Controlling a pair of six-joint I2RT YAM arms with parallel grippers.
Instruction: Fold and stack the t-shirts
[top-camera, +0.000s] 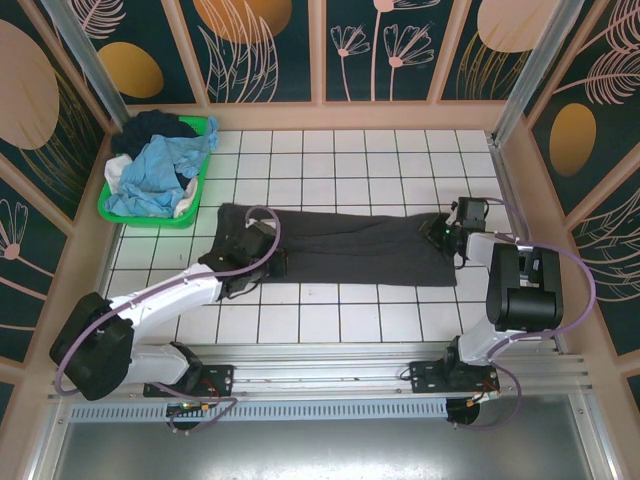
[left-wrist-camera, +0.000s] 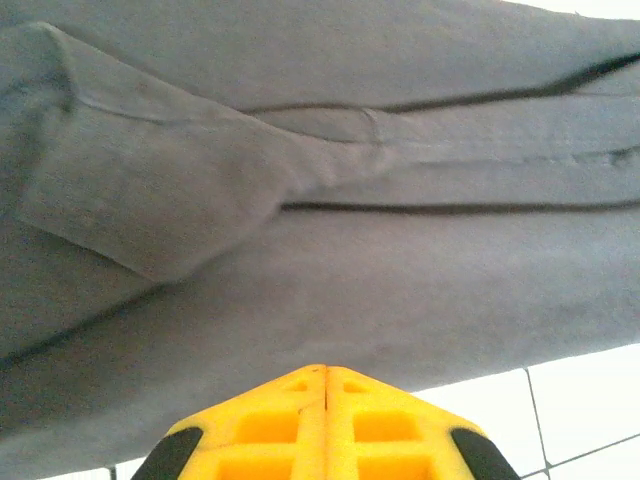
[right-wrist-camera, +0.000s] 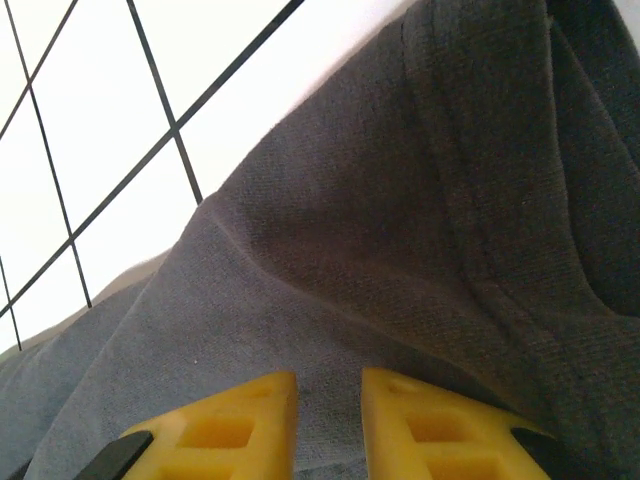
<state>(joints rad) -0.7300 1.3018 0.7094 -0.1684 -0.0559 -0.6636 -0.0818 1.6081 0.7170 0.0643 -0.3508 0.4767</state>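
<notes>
Left tool (top-camera: 264, 249) sits on the left end of the charcoal t-shirt (top-camera: 350, 245). In its wrist view, the left tool (left-wrist-camera: 325, 376) has its yellow fingers (left-wrist-camera: 270, 425) pressed together with no gap, right at the cloth's near edge. Whether a fold is caught between them cannot be told. The right tool (top-camera: 446, 232) is at the opposite end. In its wrist view, the right tool (right-wrist-camera: 329, 388) has its fingers apart with a clear gap and grey cloth lying beneath and beyond them, with no pinch of the shirt to be seen.

The charcoal t-shirt lies as a long narrow band across the middle of the white tiled tabletop (top-camera: 350, 160), its long axis running left to right in the overhead frame. Each arm is nearest its own end.

The coming fold most likely turns on that axis, with one end carried along the band toward the other.

The light blue t-shirt (top-camera: 160, 172), navy t-shirt (top-camera: 160, 125) and white t-shirt (top-camera: 118, 176) are heaped in the green basket (top-camera: 203, 172) at the upper left, well apart from both tools.
</notes>
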